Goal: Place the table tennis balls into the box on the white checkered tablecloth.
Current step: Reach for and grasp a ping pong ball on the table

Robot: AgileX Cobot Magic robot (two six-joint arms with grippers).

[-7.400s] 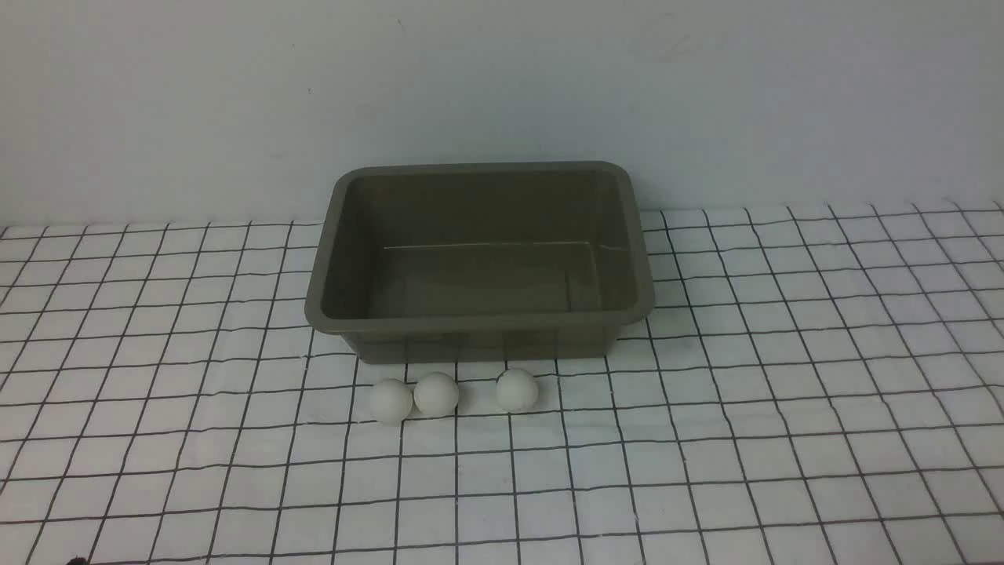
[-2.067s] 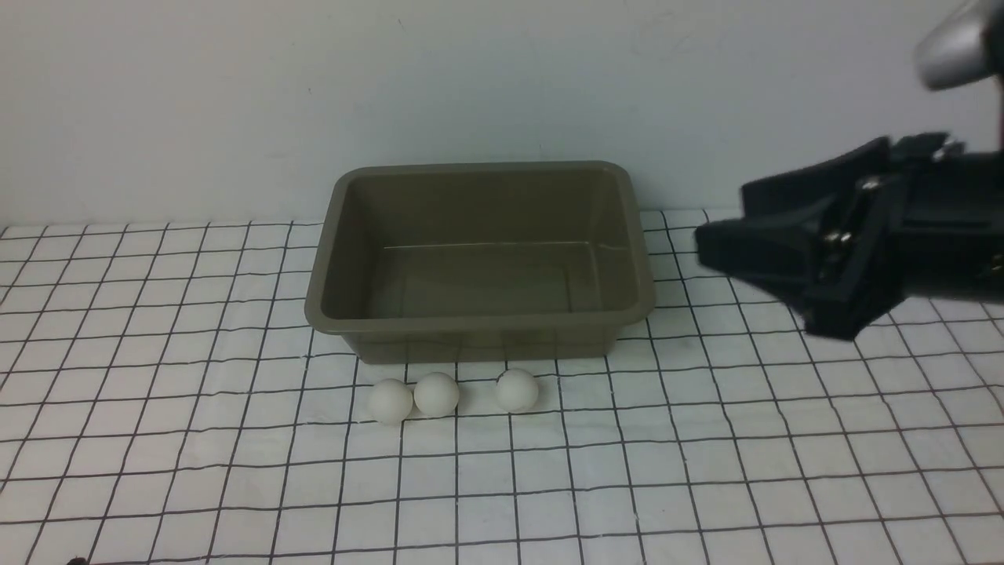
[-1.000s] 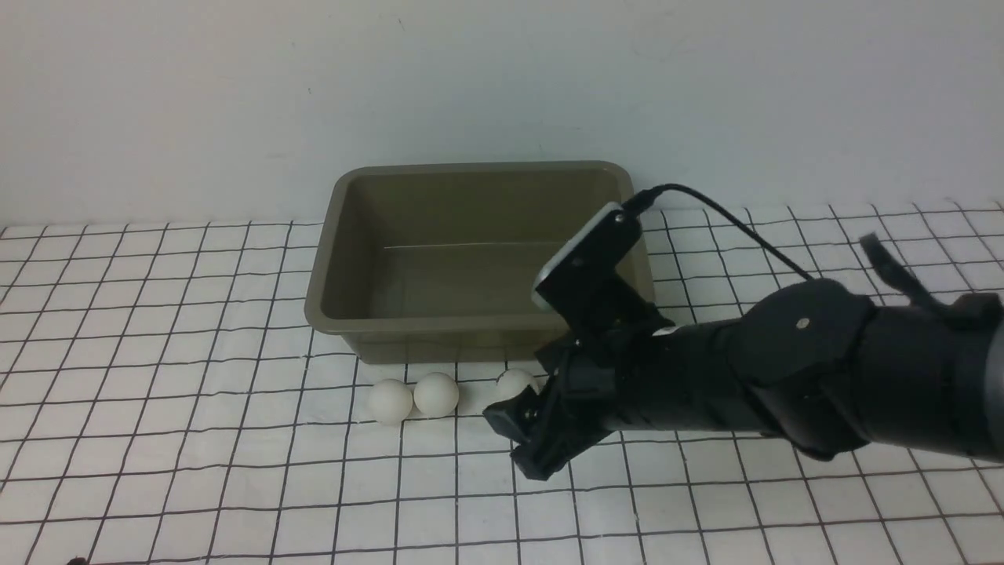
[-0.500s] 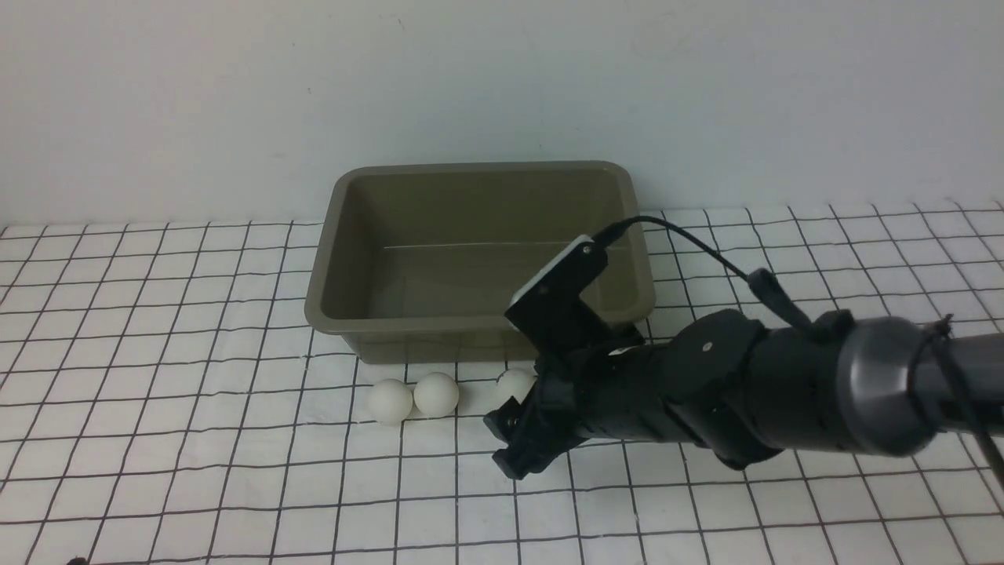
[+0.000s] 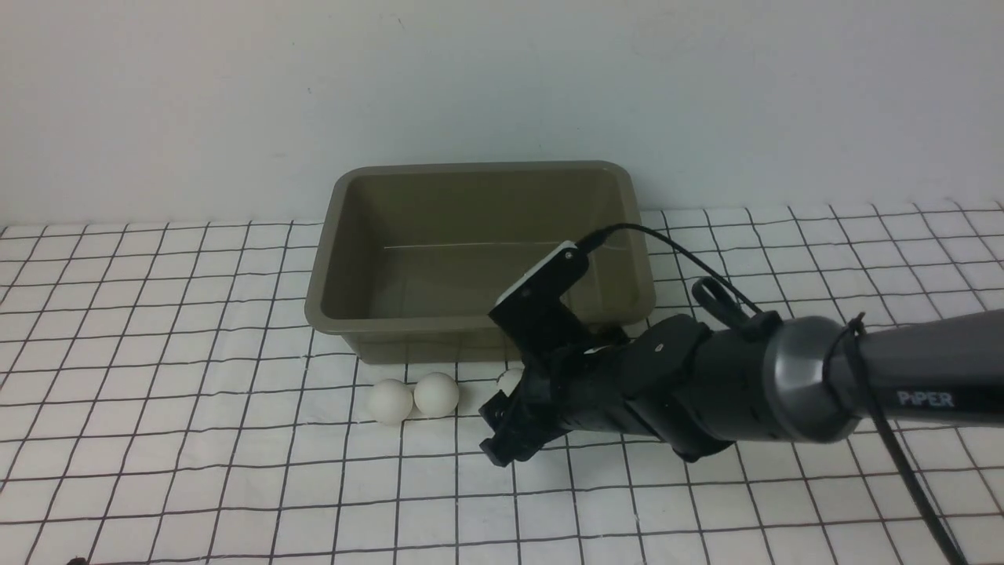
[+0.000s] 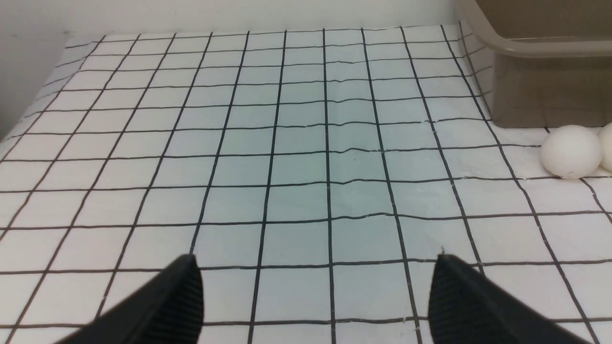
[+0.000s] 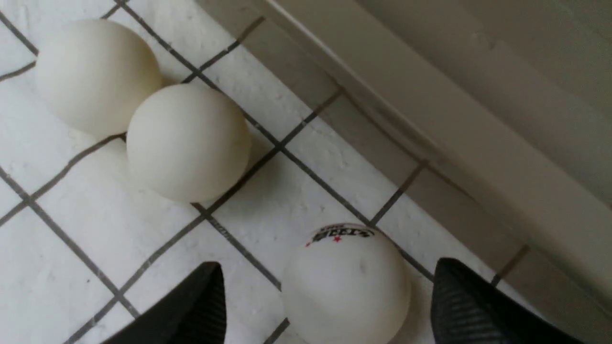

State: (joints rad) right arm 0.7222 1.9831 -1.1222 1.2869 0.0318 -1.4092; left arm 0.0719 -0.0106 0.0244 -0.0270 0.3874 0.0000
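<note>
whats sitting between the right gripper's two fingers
The logo ball, resting on the tablecloth, with gaps to both fingers; the right wrist view shows it.

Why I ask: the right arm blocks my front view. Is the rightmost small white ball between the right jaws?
Observer: Yes. The right wrist view shows the small white ball with a dark printed logo between the open right jaws, a gap on either side.
Operator: Does it touch the olive-brown plastic box?
Observer: No; white checkered tablecloth shows between them.
Operator: And the left jaws?
Observer: Open over the cloth, holding nothing, per the left wrist view.
</note>
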